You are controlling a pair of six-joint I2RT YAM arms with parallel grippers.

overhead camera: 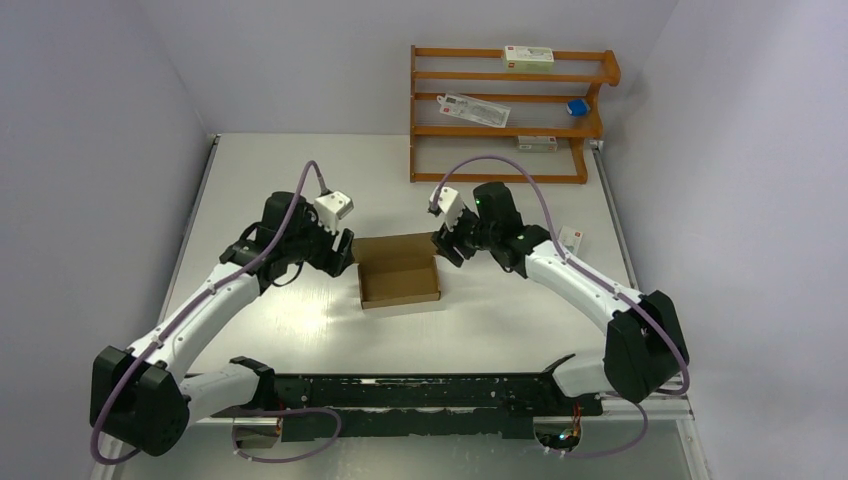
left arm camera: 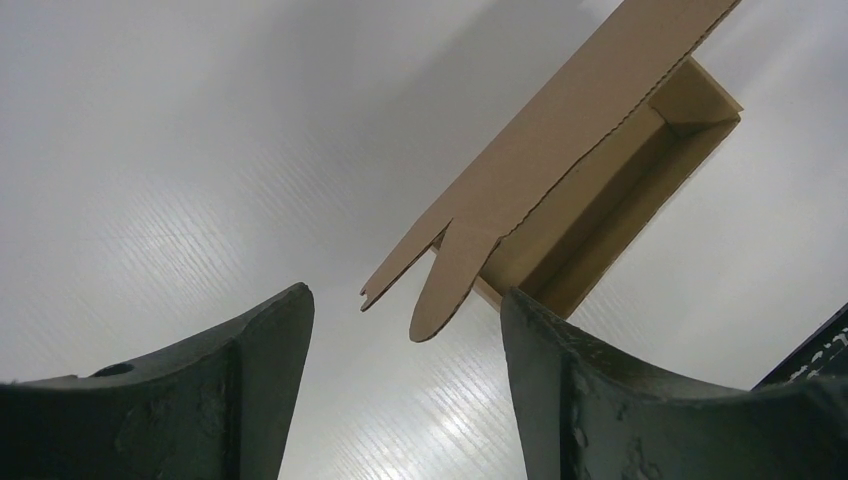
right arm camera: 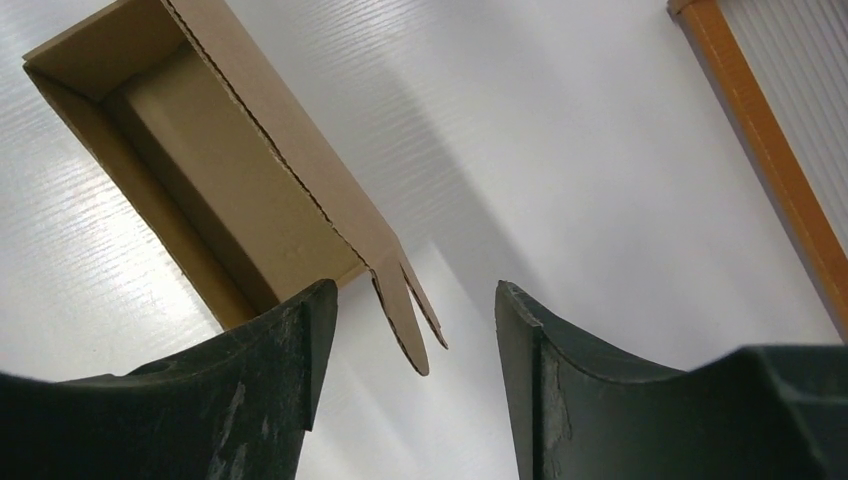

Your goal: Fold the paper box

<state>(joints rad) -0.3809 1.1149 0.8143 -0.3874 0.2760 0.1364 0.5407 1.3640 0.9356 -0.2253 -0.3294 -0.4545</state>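
At the middle of the table (overhead camera: pixel 300 180), between left arm (overhead camera: pixel 200 310) and right arm (overhead camera: pixel 580 280), we log one paper box (overhead camera: pixel 398 272): plain brown cardboard, open tray, far lid flap unfolded; both pairs of jaws apart, clamping nothing.

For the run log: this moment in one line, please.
paper box: open-topped, lid not closed | left pincer: open, at left end | right pincer: open, at right end | held: nothing

The plain brown cardboard box (left arm camera: pixel 545 150) ran off the top edge of the left wrist view; the orange wooden rack (right arm camera: pixel 770 150) was cut by the right wrist view's corner; print on the small white cartons (overhead camera: pixel 528 57) was too small to read
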